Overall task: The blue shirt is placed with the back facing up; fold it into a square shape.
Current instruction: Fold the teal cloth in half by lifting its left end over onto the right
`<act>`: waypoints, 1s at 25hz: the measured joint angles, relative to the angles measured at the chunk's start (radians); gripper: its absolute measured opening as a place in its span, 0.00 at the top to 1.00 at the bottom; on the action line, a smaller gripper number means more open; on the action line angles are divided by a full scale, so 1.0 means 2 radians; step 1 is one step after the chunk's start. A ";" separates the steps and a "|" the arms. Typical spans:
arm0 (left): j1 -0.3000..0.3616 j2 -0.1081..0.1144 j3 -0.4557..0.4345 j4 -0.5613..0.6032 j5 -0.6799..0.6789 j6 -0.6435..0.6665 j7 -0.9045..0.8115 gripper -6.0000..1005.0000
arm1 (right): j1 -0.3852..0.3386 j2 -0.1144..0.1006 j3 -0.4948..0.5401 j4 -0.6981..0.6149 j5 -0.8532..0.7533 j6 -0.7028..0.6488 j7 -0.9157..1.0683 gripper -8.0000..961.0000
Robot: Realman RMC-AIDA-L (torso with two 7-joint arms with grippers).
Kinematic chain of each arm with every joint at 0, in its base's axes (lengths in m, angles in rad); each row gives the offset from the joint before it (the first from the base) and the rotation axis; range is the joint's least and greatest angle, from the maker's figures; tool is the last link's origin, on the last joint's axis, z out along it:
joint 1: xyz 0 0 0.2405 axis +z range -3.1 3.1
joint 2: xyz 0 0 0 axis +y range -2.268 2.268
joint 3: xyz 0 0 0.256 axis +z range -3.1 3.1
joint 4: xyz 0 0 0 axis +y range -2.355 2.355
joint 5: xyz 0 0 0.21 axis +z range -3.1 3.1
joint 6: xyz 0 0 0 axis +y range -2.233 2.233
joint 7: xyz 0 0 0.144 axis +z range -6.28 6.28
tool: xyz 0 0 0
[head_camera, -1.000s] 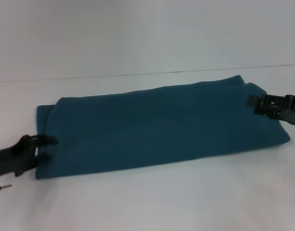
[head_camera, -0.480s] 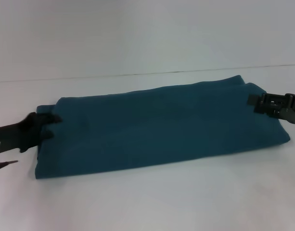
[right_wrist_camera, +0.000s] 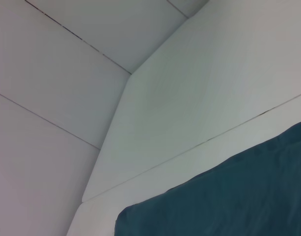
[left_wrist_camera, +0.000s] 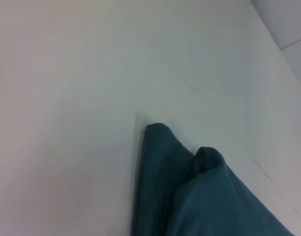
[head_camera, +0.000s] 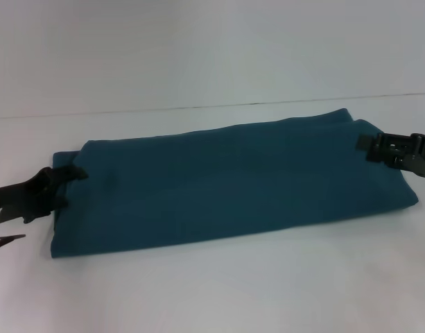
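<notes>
The blue shirt (head_camera: 233, 184) lies folded into a long band across the white table (head_camera: 212, 291). My left gripper (head_camera: 66, 186) is at the band's left end, open, with one finger over the far left corner and the other at the edge. The right gripper (head_camera: 368, 149) hovers at the far right end, above the cloth. In the left wrist view, the blue shirt (left_wrist_camera: 204, 196) shows as two stacked rounded folds. The right wrist view shows only an edge of the blue shirt (right_wrist_camera: 229, 196) on the table.
The table's far edge (head_camera: 212, 106) meets a pale wall behind the shirt. Bare white tabletop surrounds the band in front and behind. A thin cable end (head_camera: 7, 239) pokes in at the left edge.
My left gripper has moved away from me along the shirt's left end, from the near corner toward the far corner. The right gripper and the shirt have stayed still.
</notes>
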 joint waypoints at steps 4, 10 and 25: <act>0.002 -0.001 0.000 -0.001 0.000 -0.003 -0.001 0.28 | 0.000 0.000 0.000 0.000 0.000 0.000 0.000 0.36; 0.004 -0.002 0.002 -0.002 0.001 -0.004 0.001 0.23 | 0.000 0.000 0.000 0.000 0.000 -0.001 0.000 0.36; 0.024 0.004 0.001 0.084 0.057 0.077 0.102 0.23 | 0.001 -0.005 -0.007 -0.005 -0.013 0.000 0.004 0.36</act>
